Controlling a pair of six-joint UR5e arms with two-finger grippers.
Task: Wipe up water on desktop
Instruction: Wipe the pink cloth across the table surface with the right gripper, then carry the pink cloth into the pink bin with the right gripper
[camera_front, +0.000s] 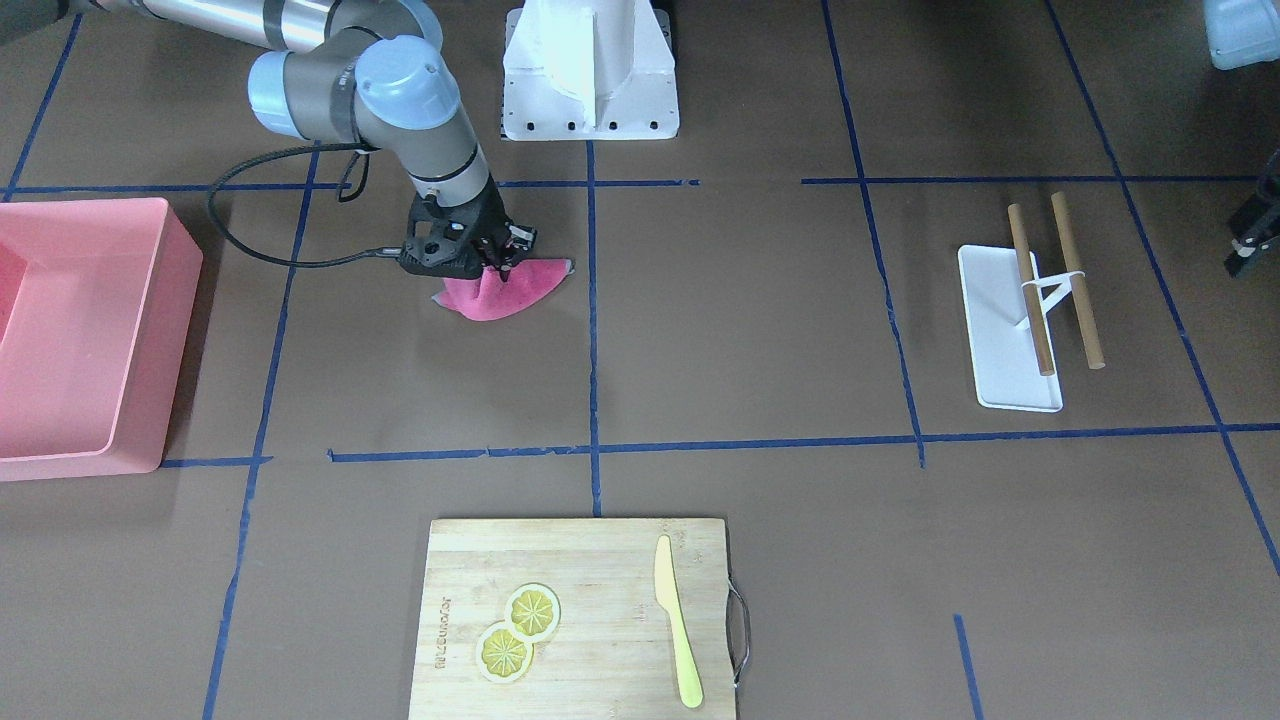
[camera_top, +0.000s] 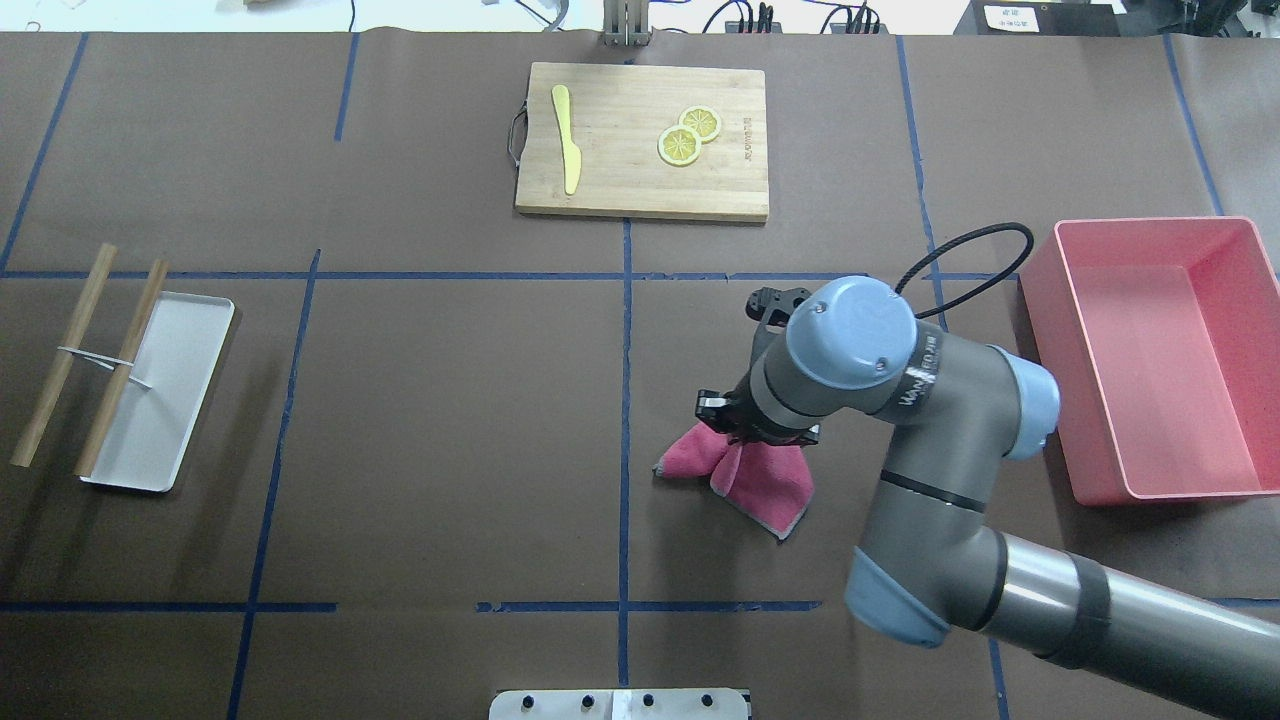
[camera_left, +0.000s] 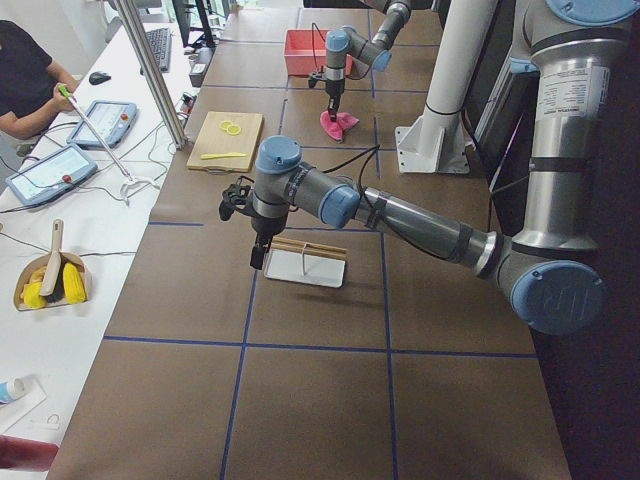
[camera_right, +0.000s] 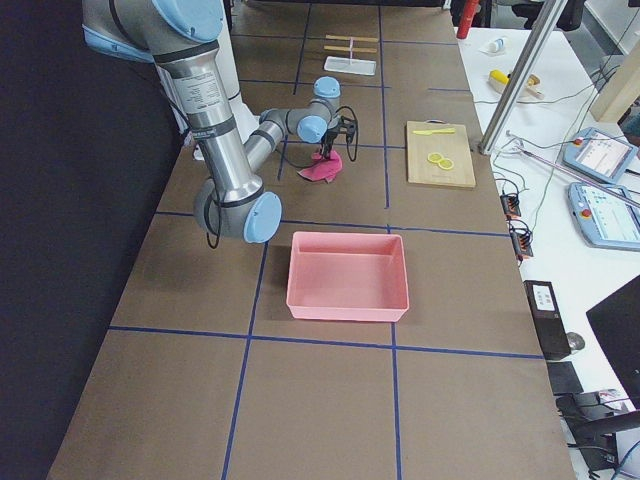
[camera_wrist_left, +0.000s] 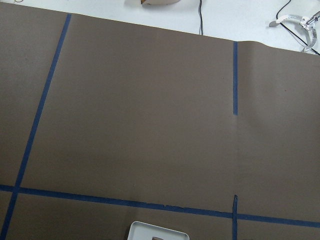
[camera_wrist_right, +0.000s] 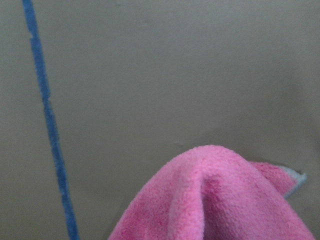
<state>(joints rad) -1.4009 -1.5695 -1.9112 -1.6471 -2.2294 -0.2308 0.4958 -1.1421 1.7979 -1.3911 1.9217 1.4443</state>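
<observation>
Your right end effector (camera_front: 503, 262) points straight down and pinches the pink cloth (camera_front: 505, 293) at a raised fold. The cloth's loose edges lie spread on the brown surface (camera_front: 740, 330). Seen from overhead, the cloth sits just right of the centre blue tape line (camera_top: 626, 400), between that line and the pink bin (camera_top: 1150, 221) well apart on the right. Your left end effector (camera_left: 258, 256) hangs above the surface near the white tray (camera_left: 305, 268) on the far left. You cannot tell whether it is spread or pressed together.
</observation>
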